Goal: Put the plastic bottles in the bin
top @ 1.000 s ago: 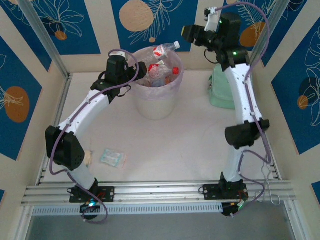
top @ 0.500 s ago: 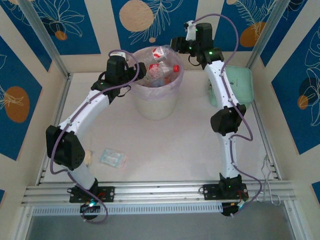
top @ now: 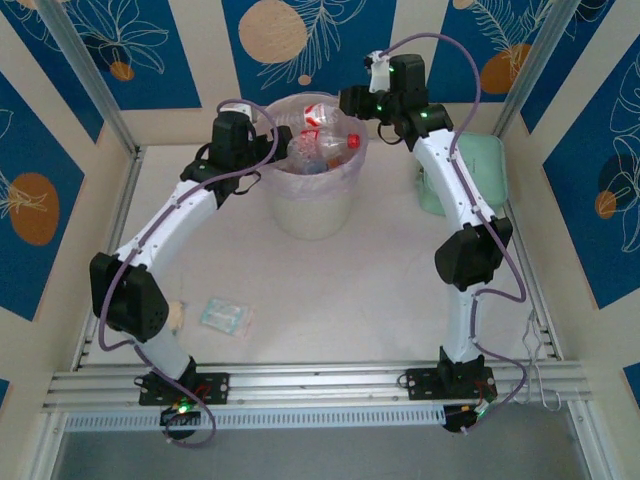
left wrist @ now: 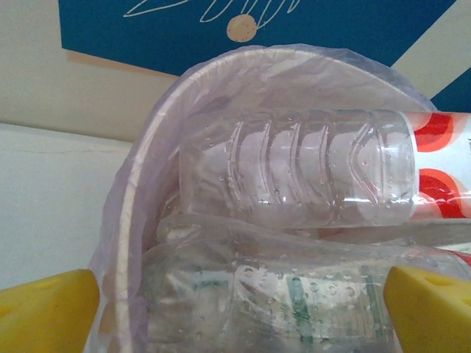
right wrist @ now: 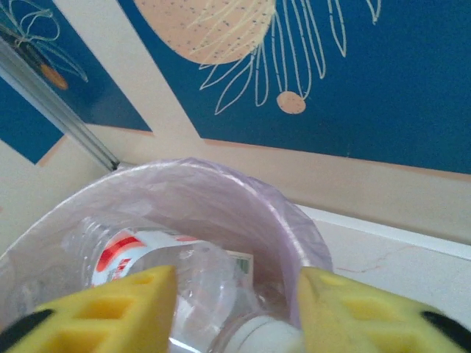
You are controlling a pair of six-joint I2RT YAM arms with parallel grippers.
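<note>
A: Where are the plastic bottles (top: 320, 145)?
B: Piled inside the bin (top: 315, 215).
A: Fingers?
B: Left gripper (left wrist: 235, 309) spread wide at the rim, right gripper (right wrist: 237, 298) parted above it. The 2 hold nothing.

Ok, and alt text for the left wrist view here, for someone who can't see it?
A clear ribbed plastic bottle with a red-and-white label lies on its side above another clear bottle inside the bin, which is lined with a translucent pale pink bag. The arm's yellow jaws stand wide apart at the bottom corners.
</note>
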